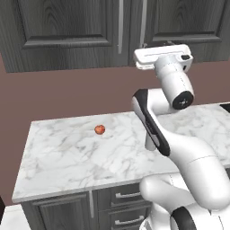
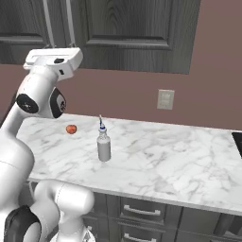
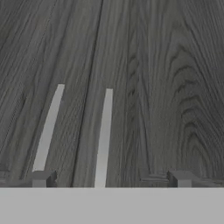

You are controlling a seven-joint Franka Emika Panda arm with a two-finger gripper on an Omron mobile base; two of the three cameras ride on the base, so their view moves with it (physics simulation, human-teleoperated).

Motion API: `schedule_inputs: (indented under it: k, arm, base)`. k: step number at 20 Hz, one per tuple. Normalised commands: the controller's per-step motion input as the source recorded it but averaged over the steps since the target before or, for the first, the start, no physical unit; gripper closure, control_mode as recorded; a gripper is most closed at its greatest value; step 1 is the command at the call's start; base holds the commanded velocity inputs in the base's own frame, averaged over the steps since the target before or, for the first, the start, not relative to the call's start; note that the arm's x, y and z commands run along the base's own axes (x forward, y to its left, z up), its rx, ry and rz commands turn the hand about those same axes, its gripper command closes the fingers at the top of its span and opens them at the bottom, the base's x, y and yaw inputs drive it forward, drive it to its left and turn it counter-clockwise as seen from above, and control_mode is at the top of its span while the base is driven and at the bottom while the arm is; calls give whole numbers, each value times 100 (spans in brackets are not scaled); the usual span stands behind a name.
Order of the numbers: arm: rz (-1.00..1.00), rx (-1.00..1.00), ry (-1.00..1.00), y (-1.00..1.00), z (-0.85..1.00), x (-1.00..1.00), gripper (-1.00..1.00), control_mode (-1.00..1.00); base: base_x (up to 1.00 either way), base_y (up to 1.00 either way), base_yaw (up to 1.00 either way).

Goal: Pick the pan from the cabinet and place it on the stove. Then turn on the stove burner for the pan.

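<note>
While its fingers stand wide apart, the pincer (image 3: 111, 179) faces the wood-grained cabinet (image 3: 166, 87) and its silver bar handles (image 3: 104, 135).

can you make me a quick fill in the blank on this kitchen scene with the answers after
1. The cabinet doors are both ____.
2. The gripper points at the cabinet's two silver bar ____.
3. The small red fruit lies on the ____ counter.
4. The squeeze bottle stands ____ on the counter.

Missing words: closed; handles; marble; upright
</note>
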Motion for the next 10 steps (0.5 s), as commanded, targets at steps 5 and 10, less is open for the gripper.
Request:
schedule_inputs:
  k: [5,10]
  arm:
    - [-5,0,0,1,6,40,-100,-100]
    - [-1,0,0,2,5,32,-100,-100]
  base:
    - [0,0,0]
    - [0,0,0]
